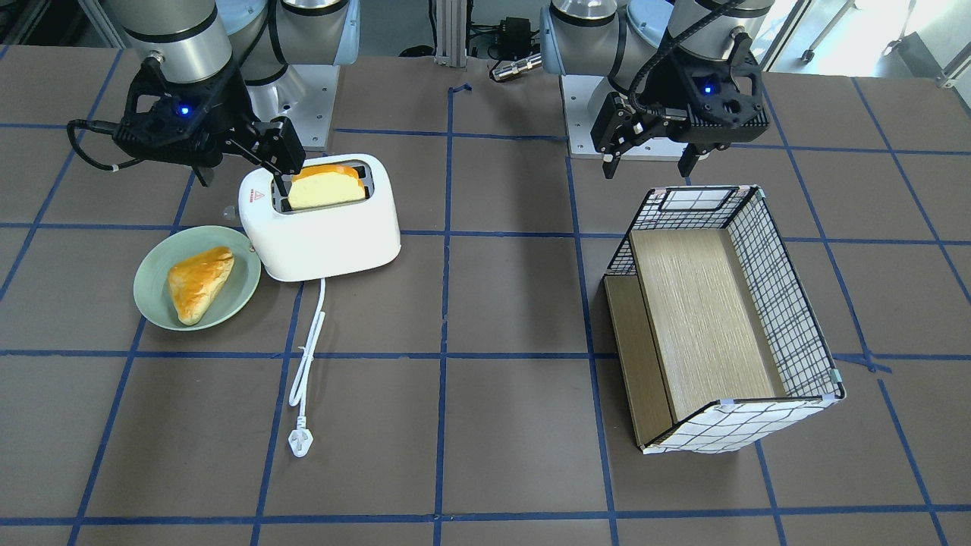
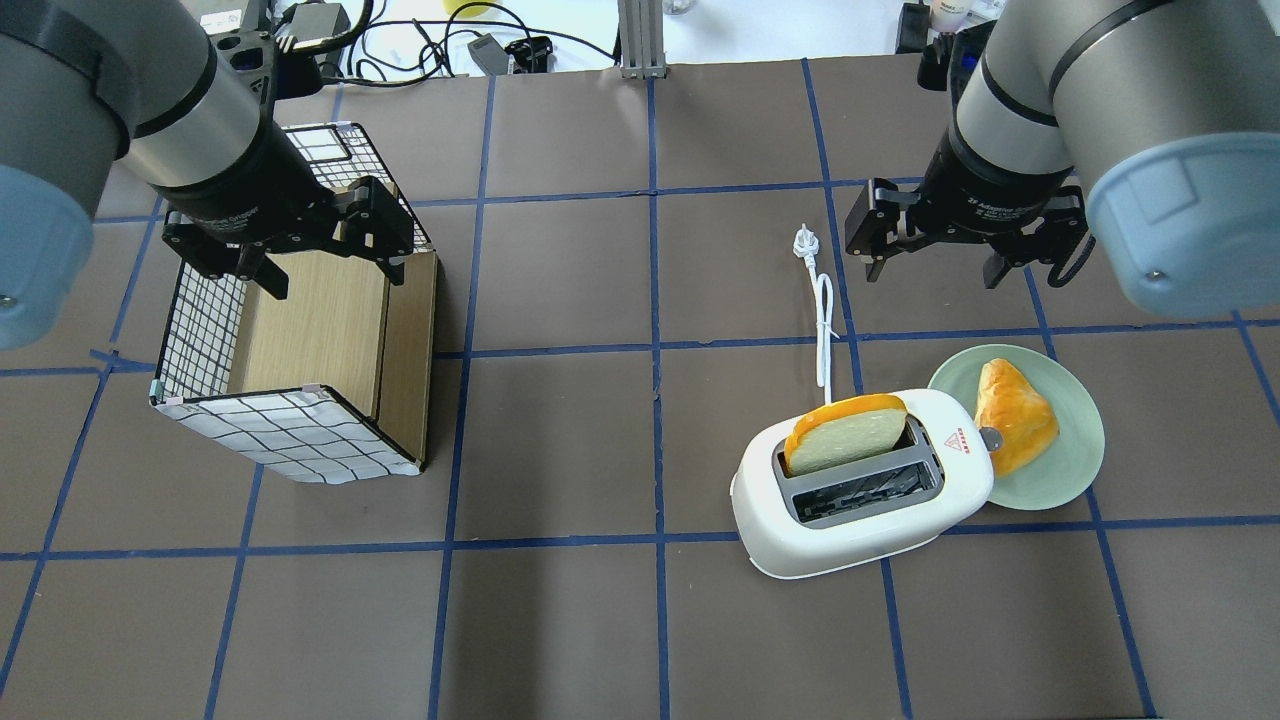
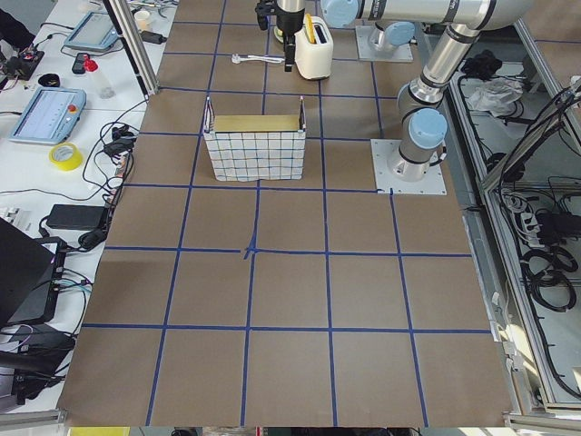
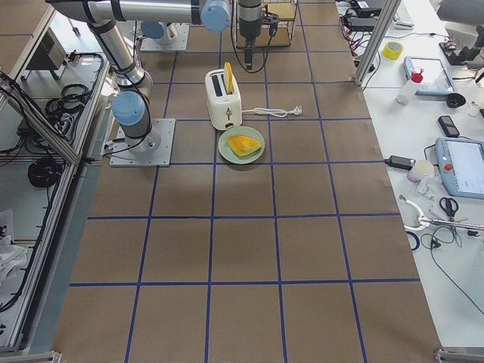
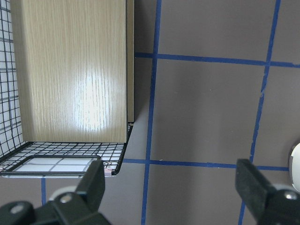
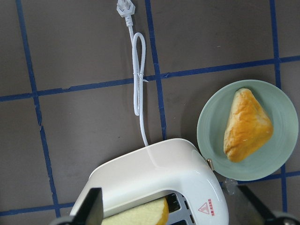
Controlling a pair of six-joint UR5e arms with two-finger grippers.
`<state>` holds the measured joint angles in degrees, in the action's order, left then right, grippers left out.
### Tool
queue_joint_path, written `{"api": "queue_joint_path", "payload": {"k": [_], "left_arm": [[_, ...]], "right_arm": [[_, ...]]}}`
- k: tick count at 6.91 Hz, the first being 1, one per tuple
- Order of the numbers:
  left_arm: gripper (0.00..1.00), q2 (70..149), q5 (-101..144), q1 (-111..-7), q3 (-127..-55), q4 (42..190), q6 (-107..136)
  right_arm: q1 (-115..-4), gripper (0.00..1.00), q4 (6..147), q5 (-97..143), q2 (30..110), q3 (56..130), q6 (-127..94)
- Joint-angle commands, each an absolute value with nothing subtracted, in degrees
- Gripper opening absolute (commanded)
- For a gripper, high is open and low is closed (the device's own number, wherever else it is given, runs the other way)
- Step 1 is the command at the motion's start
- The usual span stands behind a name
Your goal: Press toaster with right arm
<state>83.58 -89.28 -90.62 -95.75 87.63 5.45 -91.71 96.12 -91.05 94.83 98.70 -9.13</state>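
**Right pincer wide open above the toaster, lever not yet pressed**

The toaster (image 2: 860,520) stands on the robot's right side of the table (image 2: 560,620), touching or just beside a green plate (image 2: 1080,480). Its white cord (image 2: 822,330) trails away to a loose plug (image 2: 803,240). The right gripper (image 2: 935,272) hovers above the toaster's far side, jaws spread wide and holding nothing. The left gripper (image 2: 335,282) is equally open and empty, over bare table beside the wire basket (image 2: 200,330).

The toaster's shell looks hard, glossy and slippery, and probably light for its bulk. With nothing bracing it, I judge a sideways shove would slide or tip it. This job calls for a push rather than a grasp. The place to touch is likely the small knob (image 2: 990,437) at the narrow end next to the plate. It is tiny in every view, so reading it as the lever is my best guess. Pressure should go straight down along that end.

- One toaster slot holds a bread slice (image 2: 845,440) standing high; the other slot shows only its grille.
- The plate carries one golden pastry (image 2: 1015,415).
- The basket shows a wooden liner and nothing else.
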Motion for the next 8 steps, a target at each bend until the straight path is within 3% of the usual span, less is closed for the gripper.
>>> {"api": "queue_joint_path", "payload": {"k": [1, 7, 8], "left_arm": [[1.0, 83.58, -89.3, -90.62, -95.71, 87.63, 5.45], [1.0, 83.58, -89.3, -90.62, -95.8, 87.63, 5.45], [1.0, 83.58, -89.3, -90.62, -95.71, 87.63, 5.45]], "right_arm": [[-89.75, 1.0, 95.98, -90.97, 94.92, 98.7, -8.88], [-88.69, 1.0, 96.68, -90.97, 94.92, 98.61, -5.82], [-87.03, 0.95, 96.59, -90.97, 95.1, 98.61, -2.49]]}}
